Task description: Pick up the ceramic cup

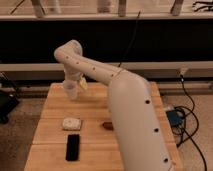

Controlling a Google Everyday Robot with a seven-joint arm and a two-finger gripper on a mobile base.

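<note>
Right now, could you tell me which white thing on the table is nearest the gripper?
The cup, right at the gripper on the table's far side; the flat white square lies closer to the camera.

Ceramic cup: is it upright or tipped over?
Upright: the ceramic cup has its rim up, base down, just below the gripper, on the table.

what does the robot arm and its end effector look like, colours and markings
The arm is a thick, smooth cream-white shell of rounded tubular links, with small dark dots along it and no loose cables on it. The end effector, over the far left of the wooden table, looks pale like the arm.
</note>
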